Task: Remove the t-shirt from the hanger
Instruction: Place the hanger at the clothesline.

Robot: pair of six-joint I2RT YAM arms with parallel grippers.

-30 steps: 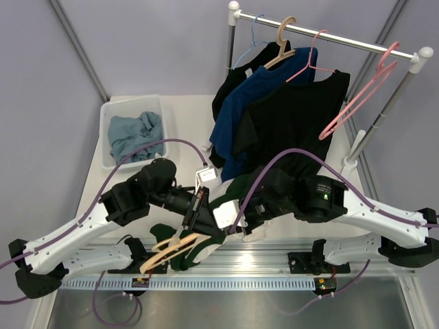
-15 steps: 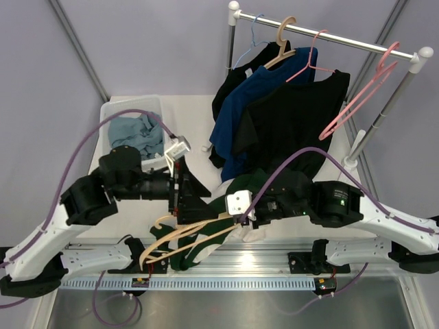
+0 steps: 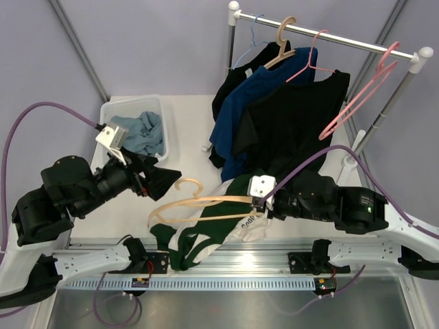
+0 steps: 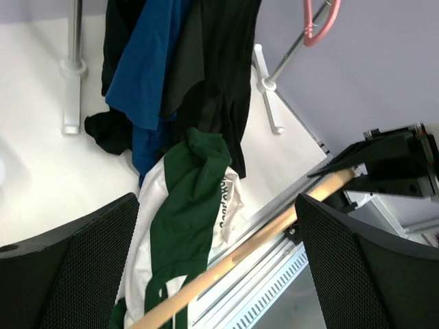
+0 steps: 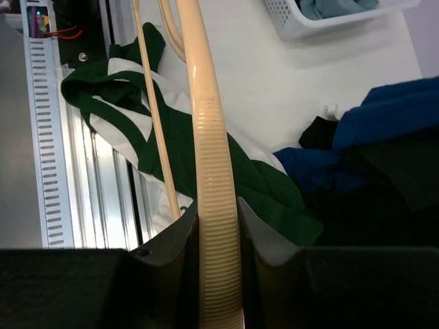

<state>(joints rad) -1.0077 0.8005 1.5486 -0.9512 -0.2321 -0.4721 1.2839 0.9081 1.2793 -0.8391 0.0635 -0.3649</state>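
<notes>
1. The left gripper (image 3: 161, 179) had swung back from the wooden hanger (image 5: 214, 137) since a second earlier. Its jaws now stood wide apart and empty, off beyond the hook end.
2. The right gripper (image 3: 259, 203) was clamped on the hanger's opposite tip, carrying it alone.
3. The green-and-white t-shirt (image 4: 192, 212) lay crumpled beneath the hanger, seemingly free of it.
4. The likely risk: gripped at one tip only, the hanger could twist or sag, snag a fold and drag the shirt with it.
</notes>
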